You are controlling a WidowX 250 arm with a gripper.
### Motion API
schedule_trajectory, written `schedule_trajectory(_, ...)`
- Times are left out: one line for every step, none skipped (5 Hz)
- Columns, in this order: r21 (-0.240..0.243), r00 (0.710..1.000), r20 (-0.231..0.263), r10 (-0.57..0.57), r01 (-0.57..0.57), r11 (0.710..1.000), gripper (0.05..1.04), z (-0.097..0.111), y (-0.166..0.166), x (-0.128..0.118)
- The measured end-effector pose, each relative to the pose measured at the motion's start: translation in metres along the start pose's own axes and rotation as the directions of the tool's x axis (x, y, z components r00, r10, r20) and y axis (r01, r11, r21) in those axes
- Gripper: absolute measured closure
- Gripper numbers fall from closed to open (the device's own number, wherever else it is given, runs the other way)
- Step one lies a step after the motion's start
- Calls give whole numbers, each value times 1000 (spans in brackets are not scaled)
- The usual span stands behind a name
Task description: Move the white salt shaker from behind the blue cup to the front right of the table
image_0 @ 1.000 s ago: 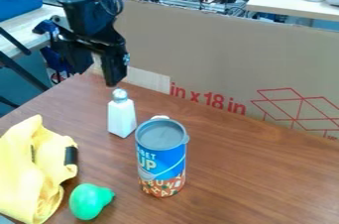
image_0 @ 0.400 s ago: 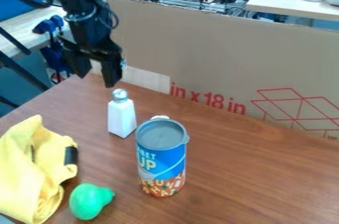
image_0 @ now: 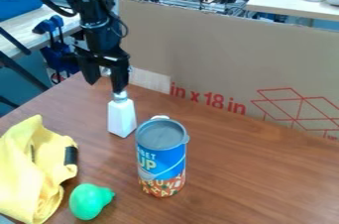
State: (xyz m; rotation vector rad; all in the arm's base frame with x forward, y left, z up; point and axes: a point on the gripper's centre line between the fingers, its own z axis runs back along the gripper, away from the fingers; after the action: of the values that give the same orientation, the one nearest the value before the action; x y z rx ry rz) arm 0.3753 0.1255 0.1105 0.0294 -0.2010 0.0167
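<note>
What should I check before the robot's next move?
1. Is the hand open? Ok, its fingers are apart.
2. Is the white shaker standing up? Ok.
3. Is there a gap between hand and shaker? Cannot tell, the hand hides part of its metal top.
4. Is the blue can upright? Ok.
5. Is the green pear-shaped thing apart from the can? Ok.

My tool [image_0: 105, 87] hides the top of the white shaker [image_0: 122, 119]; my view's left edge crops the yellow cloth [image_0: 19, 161].
</note>
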Motion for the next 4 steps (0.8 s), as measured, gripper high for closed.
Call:
schedule_trajectory(-2, 1000, -10, 0, 0, 1000, 82, -1, -5, 2)
schedule_trajectory(-10, 1000, -6, 4, -4, 1000, 82, -2, -15, 5)
schedule_trajectory(-20, 1000, -13, 1, -2, 1000, 82, -4, -27, 5)
schedule_trajectory(-32, 1000, 1, 11, -11, 999, 82, 1, -35, 7)
